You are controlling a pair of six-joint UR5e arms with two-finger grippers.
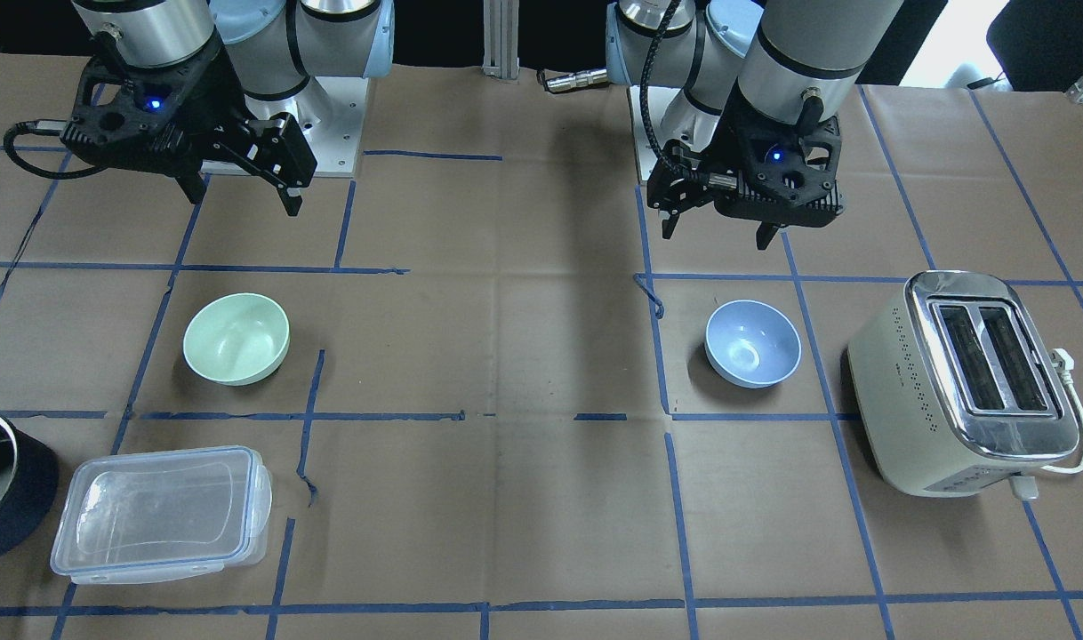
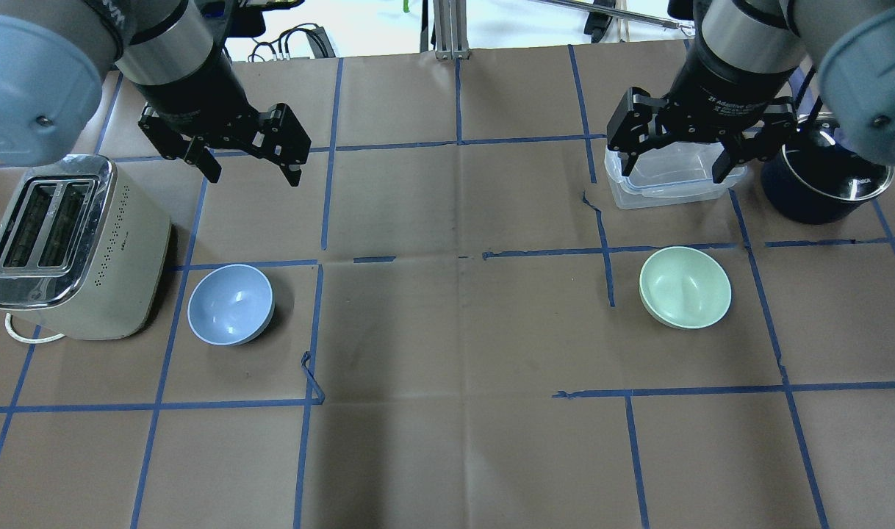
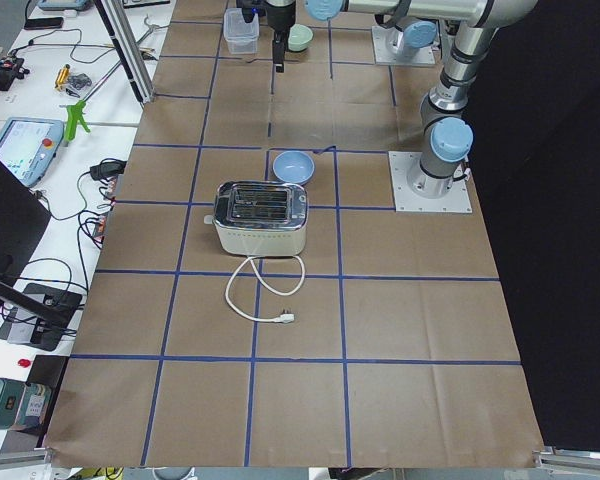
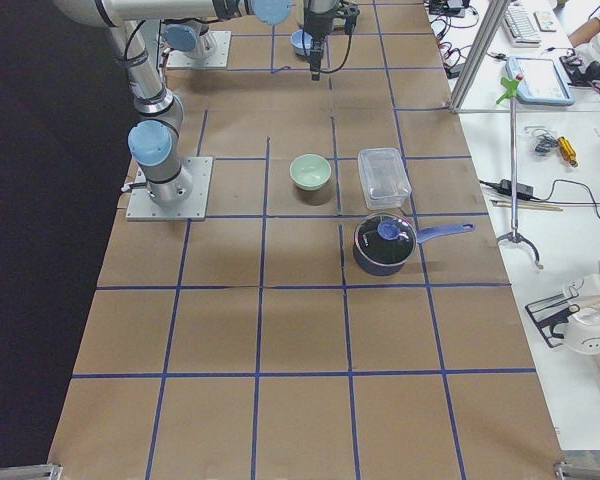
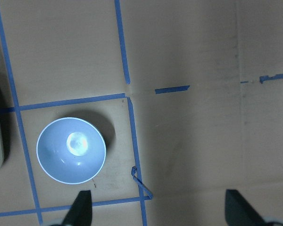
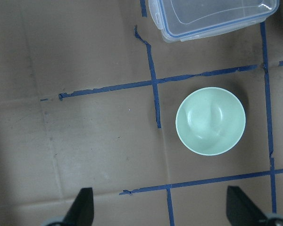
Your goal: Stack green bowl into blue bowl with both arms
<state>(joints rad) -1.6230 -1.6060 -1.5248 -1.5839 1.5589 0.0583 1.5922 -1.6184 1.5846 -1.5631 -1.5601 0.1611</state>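
Note:
The green bowl (image 1: 236,339) stands upright on the table on my right side; it also shows in the overhead view (image 2: 685,286) and the right wrist view (image 6: 210,121). The blue bowl (image 1: 753,343) stands upright on my left side, next to the toaster; it also shows in the overhead view (image 2: 231,304) and the left wrist view (image 5: 71,149). My left gripper (image 2: 253,165) hangs open and empty high above the table, behind the blue bowl. My right gripper (image 2: 674,158) hangs open and empty high above the table, behind the green bowl.
A cream toaster (image 2: 65,246) with a loose cord stands just left of the blue bowl. A clear lidded container (image 2: 671,176) and a dark blue pot (image 2: 822,184) lie beyond the green bowl. Blue tape lines grid the brown paper table.

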